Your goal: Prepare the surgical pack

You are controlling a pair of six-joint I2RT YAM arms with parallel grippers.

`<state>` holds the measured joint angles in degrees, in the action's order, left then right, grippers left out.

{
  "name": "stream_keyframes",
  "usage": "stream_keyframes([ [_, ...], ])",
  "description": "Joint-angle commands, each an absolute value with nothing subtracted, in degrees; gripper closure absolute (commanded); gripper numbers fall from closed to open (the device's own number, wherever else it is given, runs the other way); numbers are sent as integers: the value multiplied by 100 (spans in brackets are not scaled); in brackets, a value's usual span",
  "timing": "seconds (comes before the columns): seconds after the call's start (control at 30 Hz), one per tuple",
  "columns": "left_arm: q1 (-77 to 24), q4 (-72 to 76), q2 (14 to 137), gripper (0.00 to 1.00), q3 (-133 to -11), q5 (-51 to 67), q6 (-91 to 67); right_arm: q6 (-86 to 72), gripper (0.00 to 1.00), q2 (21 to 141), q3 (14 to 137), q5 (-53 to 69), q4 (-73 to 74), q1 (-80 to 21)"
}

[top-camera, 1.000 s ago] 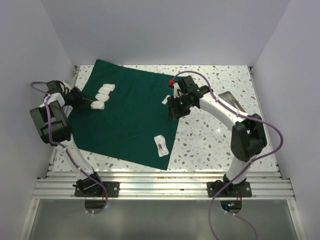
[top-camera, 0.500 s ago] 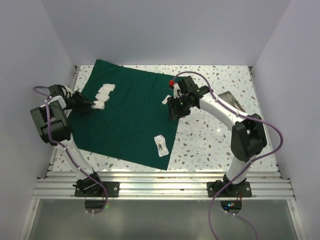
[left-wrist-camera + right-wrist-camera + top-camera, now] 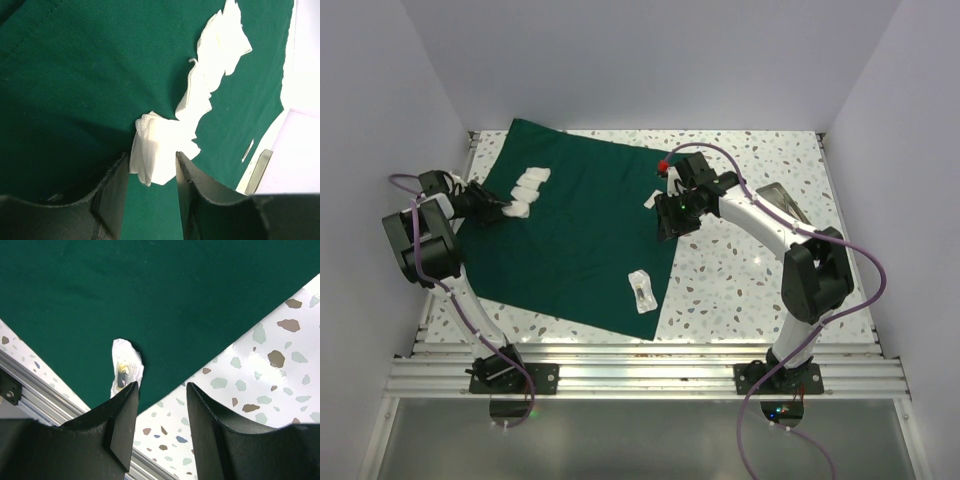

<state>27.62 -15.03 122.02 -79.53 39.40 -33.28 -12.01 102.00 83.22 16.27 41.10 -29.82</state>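
Well, your large dark green cloth drape (image 3: 582,235) lies spread flat across the left and middle of the top view, with one corner reaching toward the bottom edge of the frame. A row of small white gauze pads (image 3: 528,188) sits on its upper left part, and a small white sachet (image 3: 642,290) rests just inside its lower right edge.

Your left gripper (image 3: 492,208) is at the lowest pad in that row. In the left wrist view its fingers (image 3: 112,190) flank the bunched pad (image 3: 155,145) on both sides, but you cannot tell whether they are pinching it or only bracketing it.

Your right gripper (image 3: 670,215) hangs over the drape's right edge, fingers parted with nothing between them.

Expect the drape to be light, limp and quick to wrinkle. It will likely drag rather than lift flat, shifting whatever lies on it. Take hold at a corner or along the bare right hem over the speckled table (image 3: 740,260), pinching the fabric only.
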Motion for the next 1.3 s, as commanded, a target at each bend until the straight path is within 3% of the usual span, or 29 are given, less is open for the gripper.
stream_keyframes([
  [0.0,2795,-1318,12463,55,-8033,3867,-3463,-1213,53,10063,8332,1793,3999,-2971],
  [0.37,2777,-1301,12586,68,-8077,3823,-3489,-1222,53,10169,8446,1767,4025,-2979],
  [0.47,2777,-1283,12481,100,-8077,3884,-3498,-1213,53,10169,8481,1836,4025,-2971],
  [0.93,1829,-2083,9274,100,-6479,3885,-2698,-941,45,9914,8649,2337,3718,-2988],
  [1.27,-225,-1645,7473,100,-5635,4447,-2470,-1063,42,9853,8790,3752,2717,-3138],
])
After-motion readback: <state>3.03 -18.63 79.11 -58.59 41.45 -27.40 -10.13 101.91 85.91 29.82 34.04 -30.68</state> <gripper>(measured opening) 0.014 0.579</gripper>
